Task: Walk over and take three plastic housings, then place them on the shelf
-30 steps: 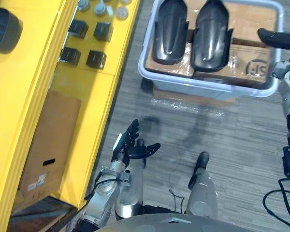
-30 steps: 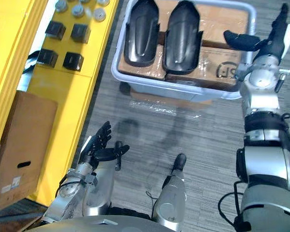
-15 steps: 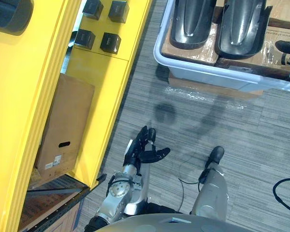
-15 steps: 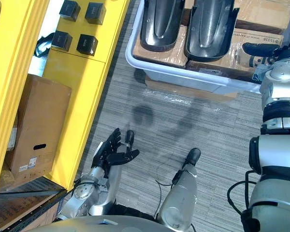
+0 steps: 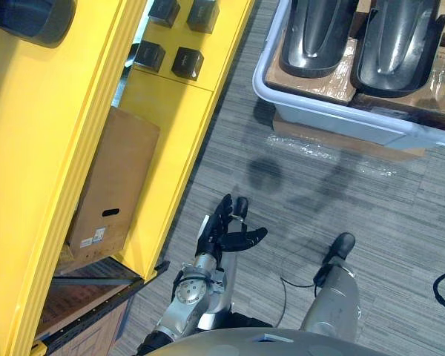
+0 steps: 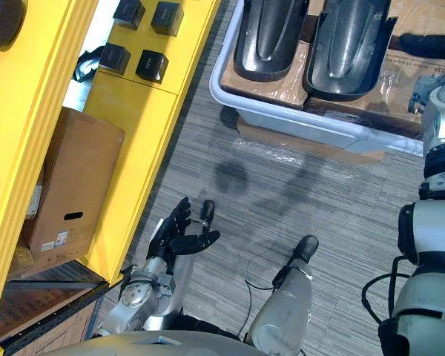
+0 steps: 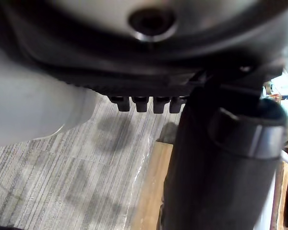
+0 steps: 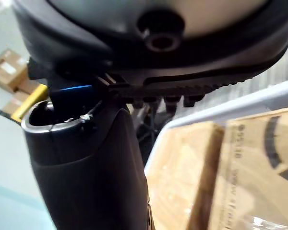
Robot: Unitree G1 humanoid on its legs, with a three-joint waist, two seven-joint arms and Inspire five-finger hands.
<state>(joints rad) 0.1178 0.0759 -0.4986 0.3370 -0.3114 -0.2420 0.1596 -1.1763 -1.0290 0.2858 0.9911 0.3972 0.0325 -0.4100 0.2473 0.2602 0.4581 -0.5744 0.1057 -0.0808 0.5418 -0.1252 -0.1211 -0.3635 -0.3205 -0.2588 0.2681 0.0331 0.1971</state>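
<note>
Two plastic housings count as the task's stock here; listing runs from the robot's left.

- Yellow shelf (image 6: 30, 111): fills the left side. A cardboard box (image 6: 74, 185) sits in its lower bay, and small black blocks (image 6: 152, 65) stand on the yellow deck further on. A dark rounded item (image 5: 30, 18) lies on its top level; whether it is a housing cannot be told.
- Left hand (image 6: 182, 237): low, beside the shelf's front edge, with fingers straight and fanned apart, holding nothing. It is well apart from the stock.
- Grey carpet floor (image 6: 282, 185): open room between the robot and the bin.
- Pale bin (image 6: 297, 119): ahead and to the right, near rim facing the robot.
- Housings, left (image 6: 271, 37) and right (image 6: 348, 44): black, side by side on wrapped cartons inside the bin. Their long axes run away from the robot.
- Right hand (image 6: 434, 46): over the cartons just right of the right housing. Its fingers look straight and it carries nothing. It is judged the nearer hand, and the stock lies to its left, so the reach goes inward across the rim.
</note>
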